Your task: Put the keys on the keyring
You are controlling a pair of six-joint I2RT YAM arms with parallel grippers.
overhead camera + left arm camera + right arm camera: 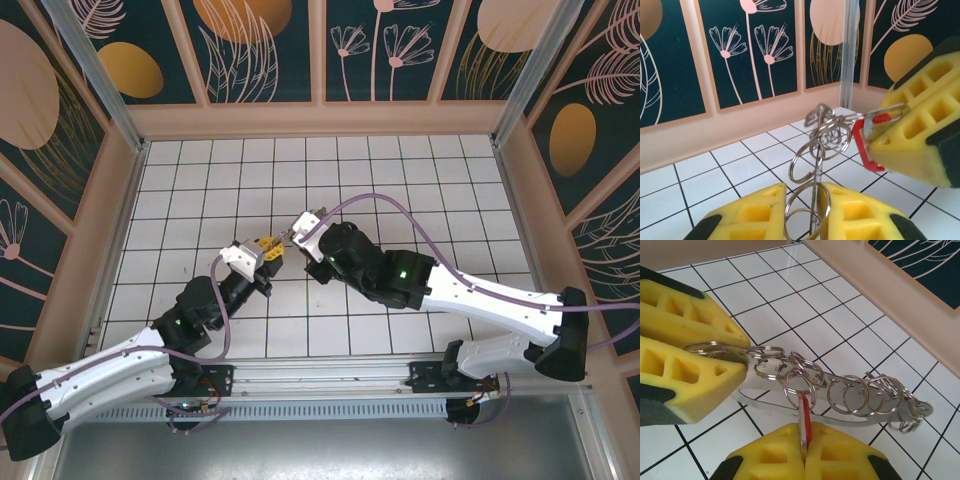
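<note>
The keyring (855, 396) is a flat metal strip carrying several split rings, held level above the tiles. My left gripper (738, 359) is shut on its left end; in the left wrist view the strip and rings (812, 165) stand between its yellow pads (755, 212). My right gripper (805, 435) is shut on the key (803, 416), which has a red head and a silver blade and is seen edge-on. The key's upper end touches one split ring (799, 382). From the left wrist the key (863, 150) shows in the right gripper (875, 135). From above, both grippers (268, 250) (297, 230) meet mid-floor.
A white tiled floor (400, 180) lies under both arms. Peach walls with dark floral panels (270, 50) close it in at the back and sides. A metal rail (320, 380) runs along the near edge by the arm bases.
</note>
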